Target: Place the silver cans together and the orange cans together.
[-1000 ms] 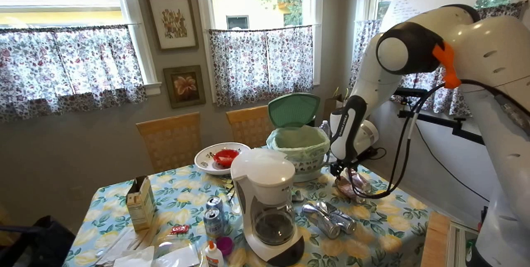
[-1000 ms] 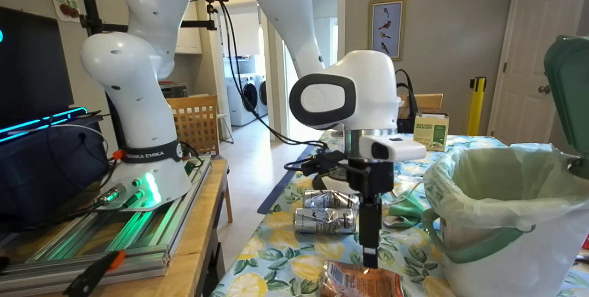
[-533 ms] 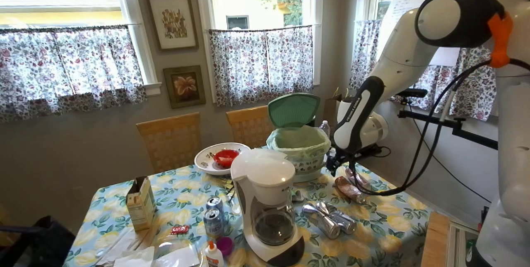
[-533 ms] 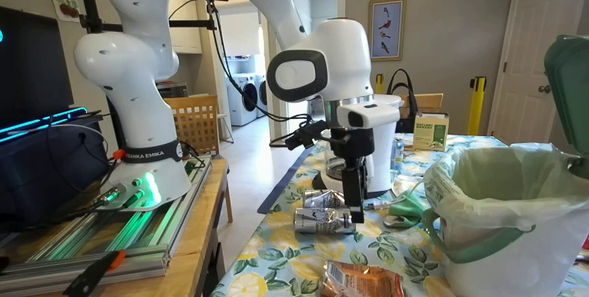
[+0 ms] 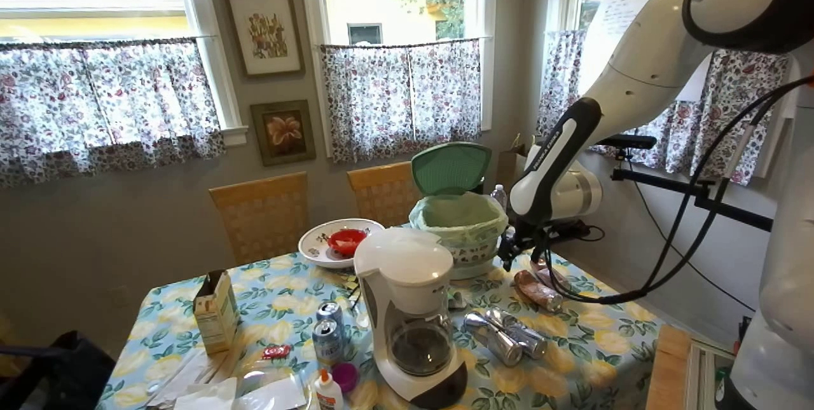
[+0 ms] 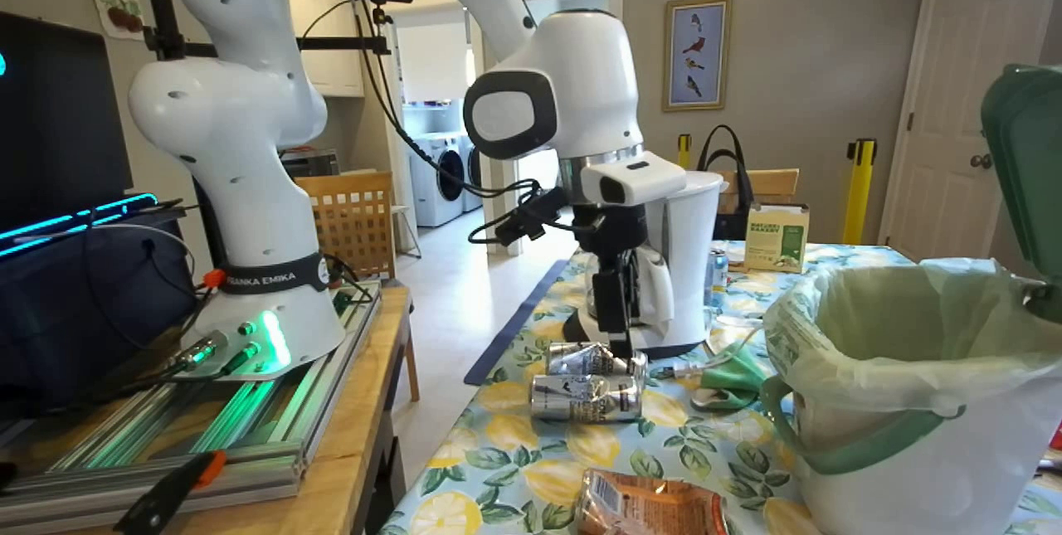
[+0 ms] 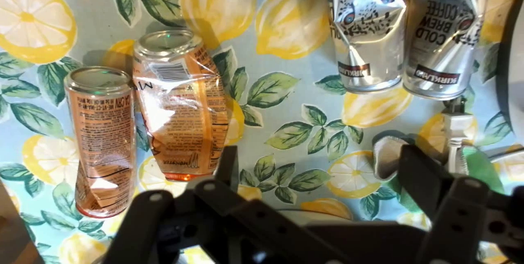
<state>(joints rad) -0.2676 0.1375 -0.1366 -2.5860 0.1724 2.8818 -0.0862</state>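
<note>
Two dented orange cans lie side by side, close together, on the tablecloth: an outer one and an inner one in the wrist view. They also show in an exterior view. Two crushed silver cans lie side by side near the coffee maker: one and another in the wrist view. They show in both exterior views, as the front silver can and in the pair. My gripper is open and empty, raised above the table, with bare cloth between its fingers.
A white coffee maker stands beside the silver cans. A lined bin with a green lid is near the gripper. A green cloth and a plug lie by the silver cans. Two blue cans stand beyond the coffee maker.
My gripper has risen from just over the orange cans and drawn away from them, up and over toward the silver cans and coffee maker. Orange and silver cans have not moved.
</note>
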